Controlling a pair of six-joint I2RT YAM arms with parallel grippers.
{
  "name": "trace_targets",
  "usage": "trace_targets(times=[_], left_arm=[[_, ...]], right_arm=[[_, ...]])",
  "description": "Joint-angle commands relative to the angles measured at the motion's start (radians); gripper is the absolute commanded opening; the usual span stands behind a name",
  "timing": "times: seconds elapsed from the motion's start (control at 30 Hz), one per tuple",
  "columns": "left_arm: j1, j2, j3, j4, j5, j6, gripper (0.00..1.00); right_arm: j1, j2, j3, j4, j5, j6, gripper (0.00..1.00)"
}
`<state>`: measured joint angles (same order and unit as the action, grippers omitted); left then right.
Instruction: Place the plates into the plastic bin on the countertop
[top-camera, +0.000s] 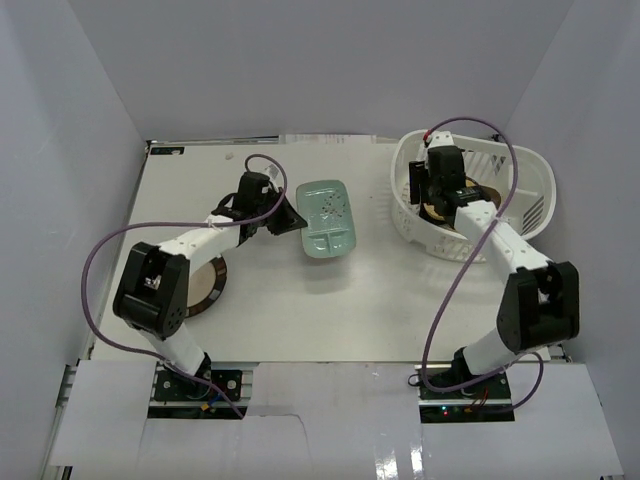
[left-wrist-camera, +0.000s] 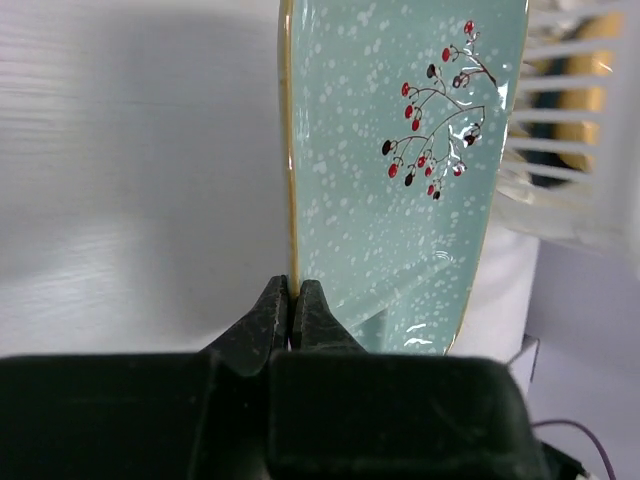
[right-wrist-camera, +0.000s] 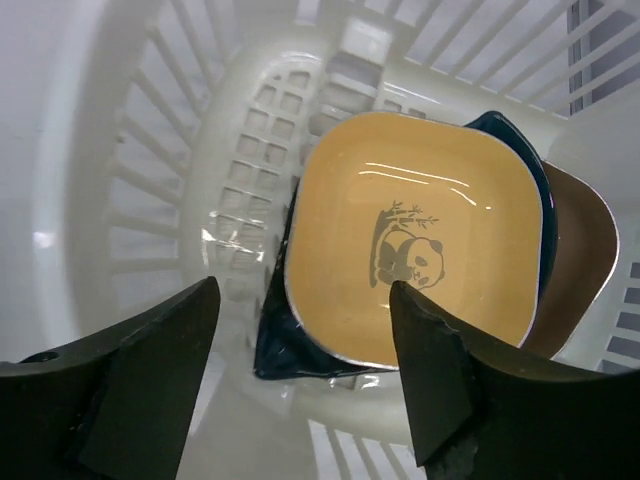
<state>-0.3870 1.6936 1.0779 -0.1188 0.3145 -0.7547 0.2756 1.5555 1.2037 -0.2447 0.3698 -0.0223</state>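
My left gripper (top-camera: 286, 219) is shut on the left rim of a pale green rectangular plate (top-camera: 327, 218) at mid-table; in the left wrist view the closed fingertips (left-wrist-camera: 293, 300) pinch the plate's (left-wrist-camera: 400, 180) edge. My right gripper (top-camera: 437, 192) is open and empty inside the white slotted plastic bin (top-camera: 533, 172). In the right wrist view it (right-wrist-camera: 303, 292) hangs above a yellow panda plate (right-wrist-camera: 420, 250) stacked on a dark teal plate (right-wrist-camera: 275, 345) and a brown plate (right-wrist-camera: 585, 260) in the bin (right-wrist-camera: 150, 200).
A round dark-rimmed plate (top-camera: 207, 285) lies on the white countertop (top-camera: 380, 310) at the left, partly under my left arm. The bin's slotted side (left-wrist-camera: 560, 120) shows beyond the green plate. Grey walls enclose the table.
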Motion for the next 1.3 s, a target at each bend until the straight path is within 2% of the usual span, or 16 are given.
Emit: trace_targets(times=[0.0, 0.1, 0.17, 0.23, 0.4, 0.57, 0.63, 0.67, 0.7, 0.77, 0.83, 0.87, 0.97, 1.0, 1.07, 1.27], left_arm=[[-0.055, -0.162, 0.001, 0.091, 0.043, -0.011, 0.00], [-0.088, -0.218, -0.013, 0.090, 0.038, -0.021, 0.00], [-0.111, -0.251, -0.018, 0.087, 0.040, -0.028, 0.00], [-0.124, -0.275, -0.021, 0.085, 0.044, -0.032, 0.00], [-0.164, -0.347, -0.027, 0.070, 0.040, -0.043, 0.00], [-0.207, -0.353, -0.019, 0.068, 0.044, -0.048, 0.00], [-0.220, -0.357, -0.021, 0.067, 0.046, -0.049, 0.00], [-0.222, -0.367, -0.027, 0.065, 0.044, -0.048, 0.00], [-0.224, -0.374, -0.033, 0.064, 0.041, -0.048, 0.00], [-0.224, -0.394, -0.044, 0.047, 0.034, -0.041, 0.04], [-0.225, -0.428, -0.050, 0.019, 0.009, -0.015, 0.27], [-0.224, -0.443, -0.050, -0.011, -0.003, 0.012, 0.53], [-0.224, -0.517, -0.055, -0.105, -0.043, 0.069, 0.83], [-0.224, -0.537, -0.053, -0.134, -0.073, 0.115, 0.98], [-0.224, -0.604, -0.053, -0.224, -0.100, 0.162, 0.98], [-0.224, -0.836, -0.162, -0.372, -0.204, 0.288, 0.98]], right_arm=[[-0.003, -0.191, -0.038, 0.022, -0.150, 0.122, 0.76], [0.022, -0.377, -0.185, 0.143, -0.352, 0.246, 0.86], [0.033, -0.495, -0.326, 0.285, -0.564, 0.353, 0.95], [0.040, -0.535, -0.390, 0.330, -0.702, 0.404, 0.98], [0.053, -0.563, -0.463, 0.356, -0.765, 0.456, 0.97], [0.118, -0.476, -0.460, 0.397, -0.842, 0.496, 0.90], [0.151, -0.454, -0.464, 0.432, -0.813, 0.519, 0.73], [0.157, -0.457, -0.487, 0.459, -0.781, 0.536, 0.61], [0.160, -0.466, -0.498, 0.485, -0.764, 0.568, 0.35], [0.160, -0.475, -0.513, 0.525, -0.732, 0.588, 0.14], [0.160, -0.488, -0.509, 0.524, -0.688, 0.596, 0.08], [0.160, -0.494, -0.495, 0.522, -0.662, 0.596, 0.08], [0.151, -0.494, -0.435, 0.461, -0.611, 0.565, 0.08], [0.127, -0.488, -0.385, 0.444, -0.577, 0.552, 0.08], [0.074, -0.477, -0.337, 0.406, -0.577, 0.533, 0.08], [-0.261, -0.393, -0.202, 0.357, -0.672, 0.587, 0.08]])
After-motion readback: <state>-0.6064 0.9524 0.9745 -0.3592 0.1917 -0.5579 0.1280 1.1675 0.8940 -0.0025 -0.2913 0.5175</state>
